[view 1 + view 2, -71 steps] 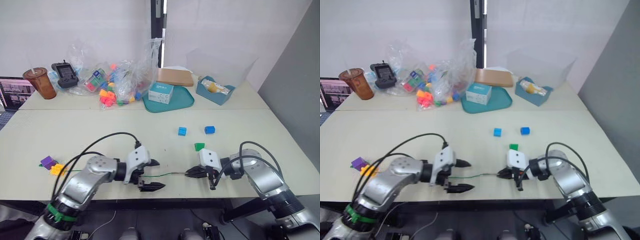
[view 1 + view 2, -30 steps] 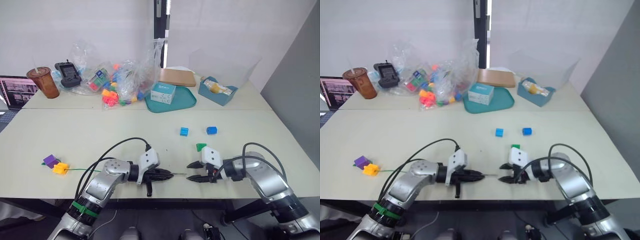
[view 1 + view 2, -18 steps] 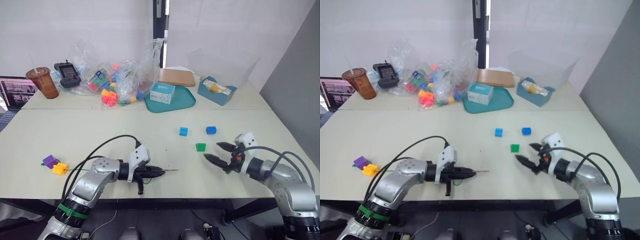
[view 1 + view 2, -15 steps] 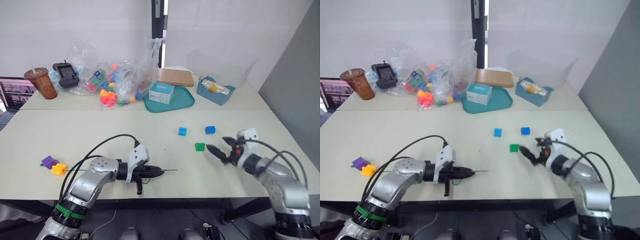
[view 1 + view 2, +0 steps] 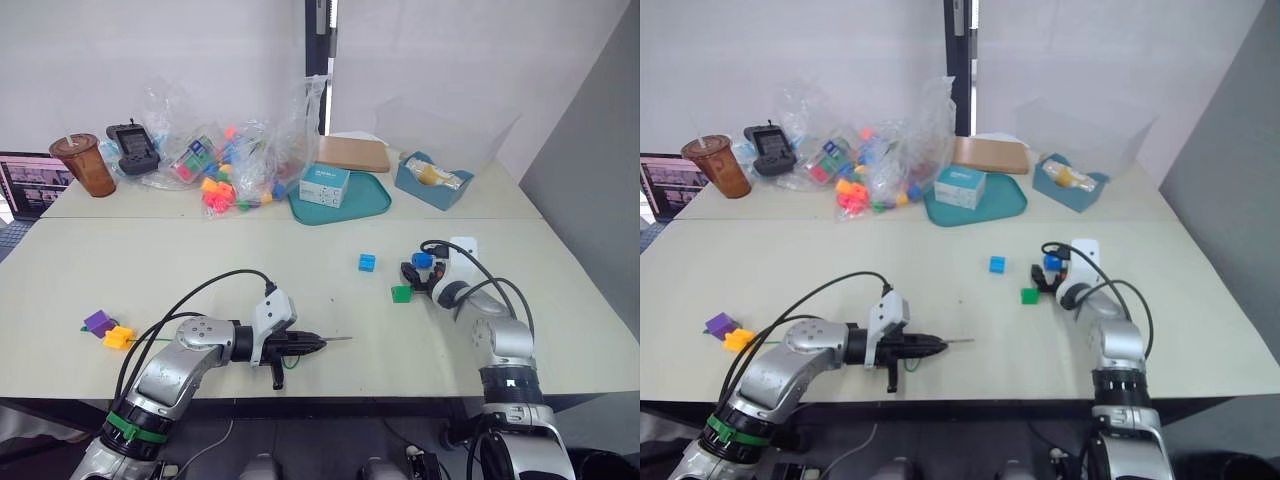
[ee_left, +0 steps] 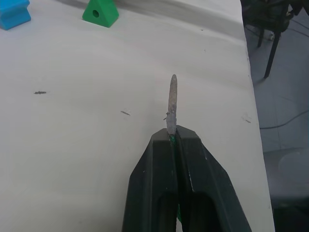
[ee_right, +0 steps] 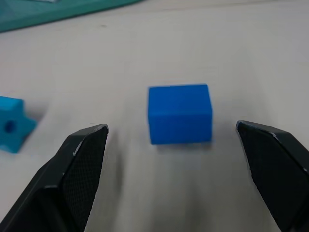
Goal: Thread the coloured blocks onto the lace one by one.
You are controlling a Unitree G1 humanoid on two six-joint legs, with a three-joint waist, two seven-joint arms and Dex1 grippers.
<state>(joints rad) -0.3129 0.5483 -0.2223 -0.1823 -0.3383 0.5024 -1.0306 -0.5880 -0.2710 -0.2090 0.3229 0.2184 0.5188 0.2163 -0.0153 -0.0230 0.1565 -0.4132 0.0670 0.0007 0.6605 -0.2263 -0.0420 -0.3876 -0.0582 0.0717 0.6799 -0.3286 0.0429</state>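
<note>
My left gripper [image 5: 312, 342] is shut on the lace [image 5: 338, 340], and the grey needle tip [image 6: 172, 99] sticks out past its fingers just above the table. The green cord trails left to the orange-yellow block [image 5: 118, 337], which lies beside the purple block [image 5: 97, 322]. My right gripper [image 5: 418, 270] is open, with one finger on either side of the dark blue block [image 7: 179, 120] and a gap at both sides. The green block [image 5: 401, 294] lies just in front of that gripper. The light blue block [image 5: 367, 262] lies to its left.
At the back stand a heap of toy pieces in clear bags [image 5: 240, 170], a teal tray [image 5: 365, 205] with a box, a blue holder [image 5: 432, 180], a drink cup [image 5: 88, 165] and a laptop [image 5: 25, 185]. The table's front edge [image 5: 330, 400] runs close below the left gripper.
My right gripper has opened wide and moved from beside the needle tip away to the dark blue block. The left gripper has shut on the lace in nearly the same place.
</note>
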